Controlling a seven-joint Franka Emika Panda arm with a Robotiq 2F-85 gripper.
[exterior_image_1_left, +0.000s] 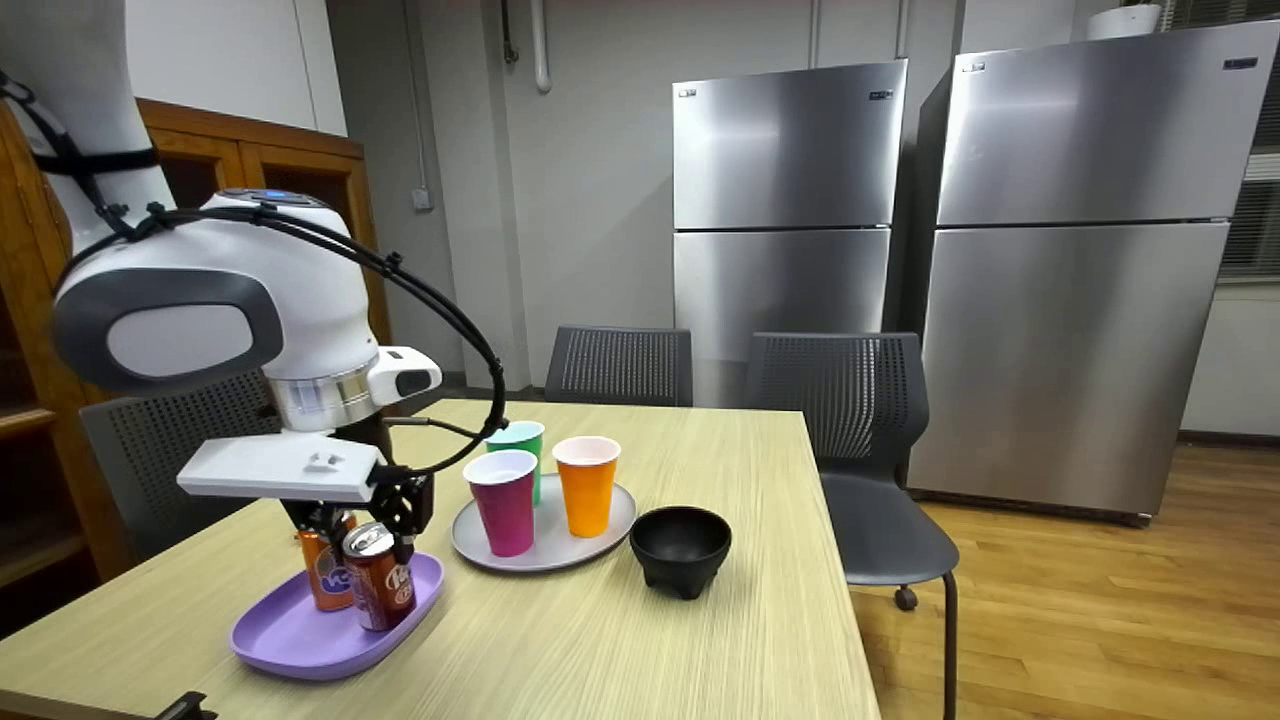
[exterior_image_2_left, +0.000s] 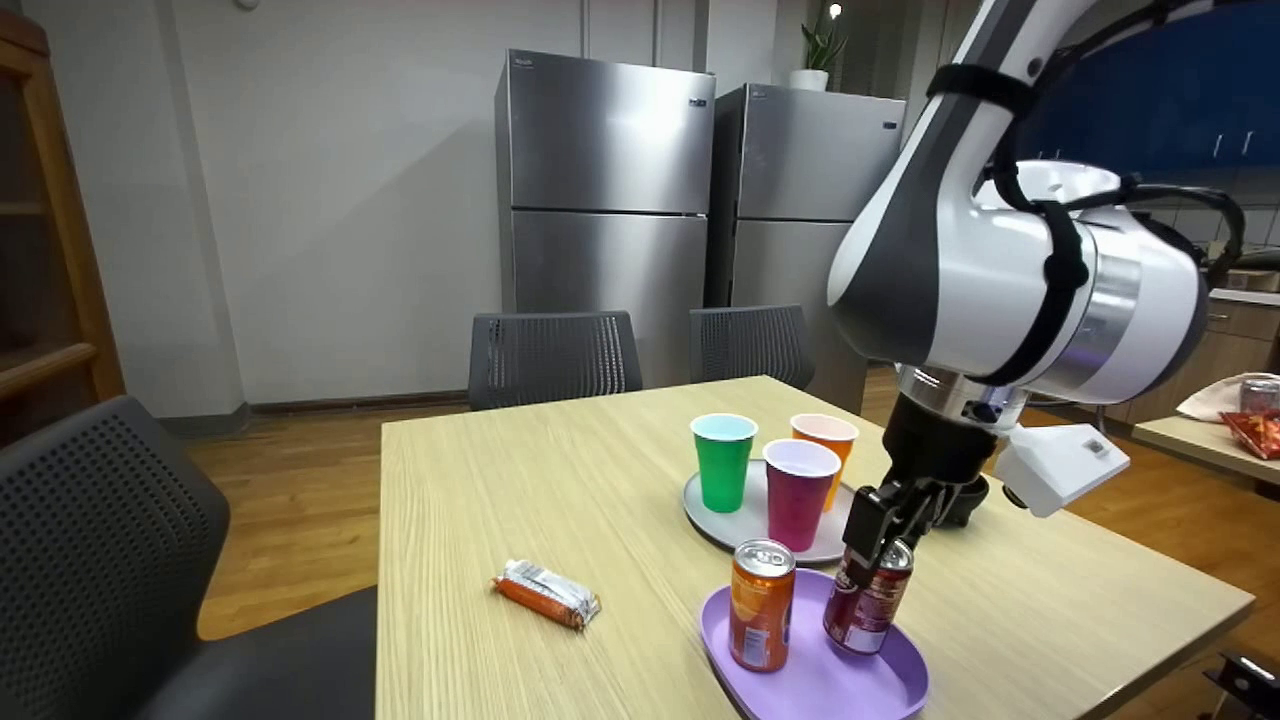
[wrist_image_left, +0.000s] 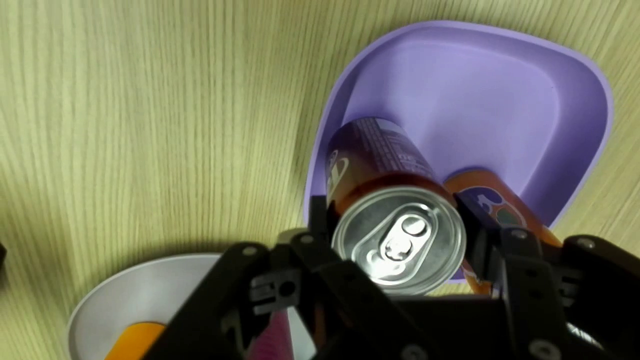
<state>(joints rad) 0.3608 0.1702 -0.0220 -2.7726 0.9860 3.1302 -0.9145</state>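
My gripper (wrist_image_left: 397, 220) is shut on a dark red soda can (wrist_image_left: 370, 150), one finger on either side near its silver top. In both exterior views the red can (exterior_image_1_left: 385, 590) is at the purple tray (exterior_image_1_left: 290, 645), its base low over or on the tray's floor; it leans slightly in an exterior view (exterior_image_2_left: 866, 612). An orange soda can (exterior_image_2_left: 762, 612) stands upright on the same tray, close beside the red one. Seen from the wrist, the orange can (wrist_image_left: 500, 200) is partly covered by the right-hand finger. The lower part of the wrist view is filled by the dark gripper links.
Near the tray sits a grey plate (exterior_image_1_left: 470, 540) bearing a magenta cup (exterior_image_1_left: 505, 510), an orange cup (exterior_image_1_left: 587, 490) and a green cup (exterior_image_2_left: 724, 470). A black bowl (exterior_image_1_left: 680, 545) stands beside the plate. A wrapped snack bar (exterior_image_2_left: 545, 592) lies on the table (exterior_image_2_left: 480, 500). Chairs (exterior_image_1_left: 620, 370) surround it.
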